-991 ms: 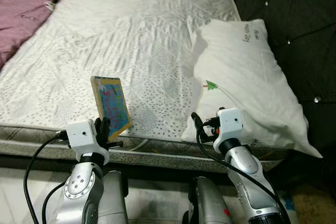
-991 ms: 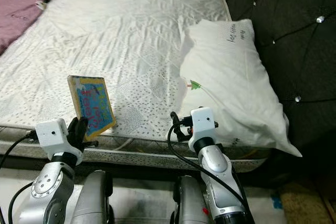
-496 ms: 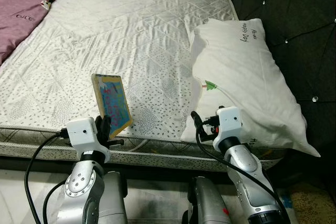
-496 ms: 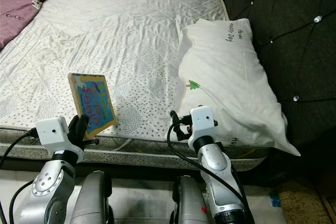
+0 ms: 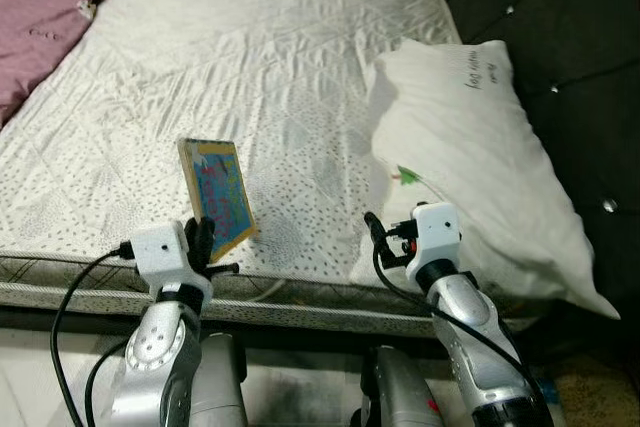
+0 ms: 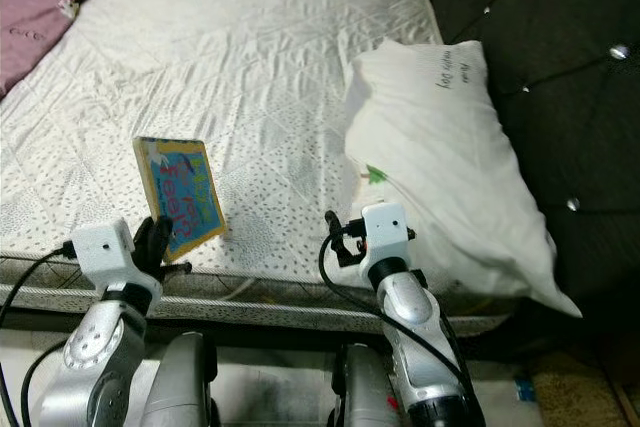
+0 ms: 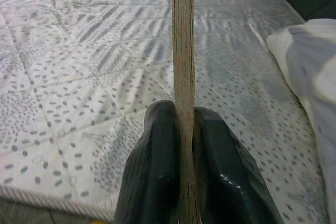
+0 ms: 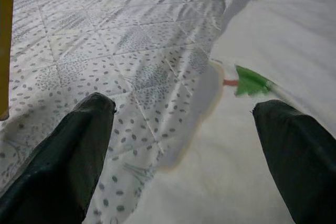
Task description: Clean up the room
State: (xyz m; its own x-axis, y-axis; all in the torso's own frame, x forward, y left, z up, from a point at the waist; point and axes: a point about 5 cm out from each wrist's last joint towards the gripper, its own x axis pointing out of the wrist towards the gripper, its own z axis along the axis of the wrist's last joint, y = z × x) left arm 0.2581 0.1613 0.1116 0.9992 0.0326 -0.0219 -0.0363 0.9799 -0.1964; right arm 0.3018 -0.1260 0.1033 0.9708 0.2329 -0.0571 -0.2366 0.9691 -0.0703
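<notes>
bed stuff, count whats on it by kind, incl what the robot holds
book: 1, upright, clamped in the left gripper
pillow: 1, white, by the dark headboard
blanket: 1, purple-pink, at the far left corner
total: 3

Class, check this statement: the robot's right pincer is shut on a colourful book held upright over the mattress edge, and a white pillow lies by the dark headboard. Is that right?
Wrong in one respect: the left pincer is shut on the book, as the left wrist view shows. The right pincer is open. The book is upright over the mattress edge, and the pillow lies by the headboard.
</notes>
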